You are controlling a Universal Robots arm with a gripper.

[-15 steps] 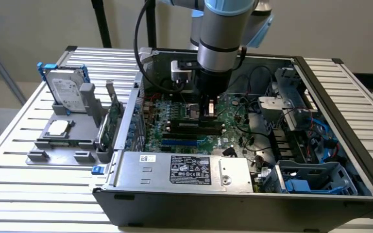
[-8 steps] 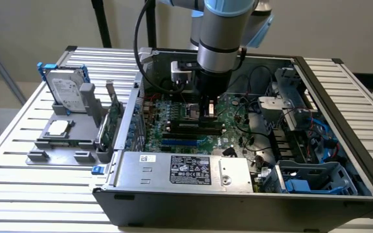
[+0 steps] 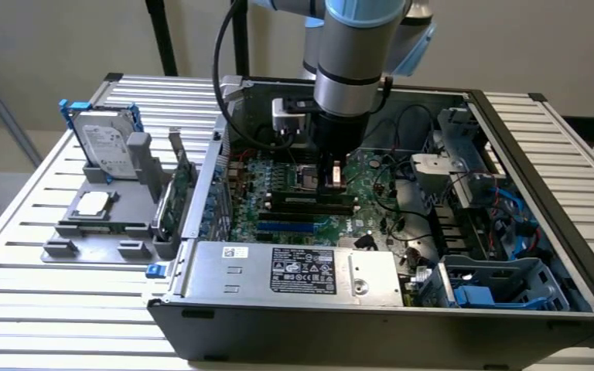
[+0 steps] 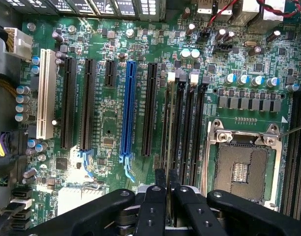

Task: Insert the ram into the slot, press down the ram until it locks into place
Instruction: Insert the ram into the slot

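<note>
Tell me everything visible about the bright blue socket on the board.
The blue socket is a long, narrow strip of bright blue plastic with a slit along its middle and a small blue latch at one end. It lies flat on the green board, parallel to black sockets on both sides. It is empty; nothing touches it.

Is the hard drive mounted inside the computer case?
No, the hard drive stands on the grey tray outside the case.

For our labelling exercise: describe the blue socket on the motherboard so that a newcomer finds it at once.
Look inside the open computer case at the big green motherboard. Among its long parallel sockets, the blue socket stands between two black ones; it alone is bright blue.
</note>
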